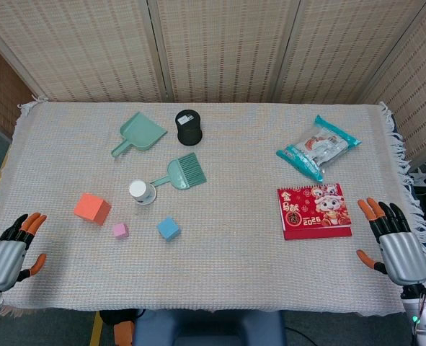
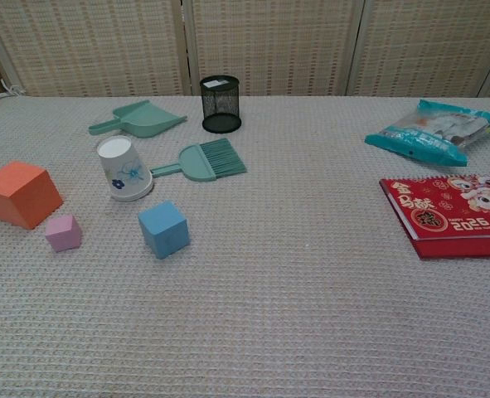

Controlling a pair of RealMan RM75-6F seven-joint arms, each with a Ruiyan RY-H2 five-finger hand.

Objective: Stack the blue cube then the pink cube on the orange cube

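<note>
The orange cube [image 1: 92, 208] [image 2: 20, 193] sits on the cloth at the left. Just right of it lies the small pink cube [image 1: 120, 231] [image 2: 63, 232], and further right the blue cube [image 1: 169, 228] [image 2: 163, 229]. All three rest apart from one another. My left hand [image 1: 11, 252] hovers at the table's near left corner, fingers spread, holding nothing. My right hand [image 1: 394, 242] is at the near right edge, also spread and empty. The chest view shows neither hand.
A white paper cup [image 1: 142, 192] [image 2: 124, 168] stands behind the cubes, beside a green brush [image 1: 182, 173] [image 2: 205, 161]. A green dustpan [image 1: 140, 133], black mesh cup [image 1: 189, 127], snack bag [image 1: 317, 146] and red calendar [image 1: 313, 210] lie elsewhere.
</note>
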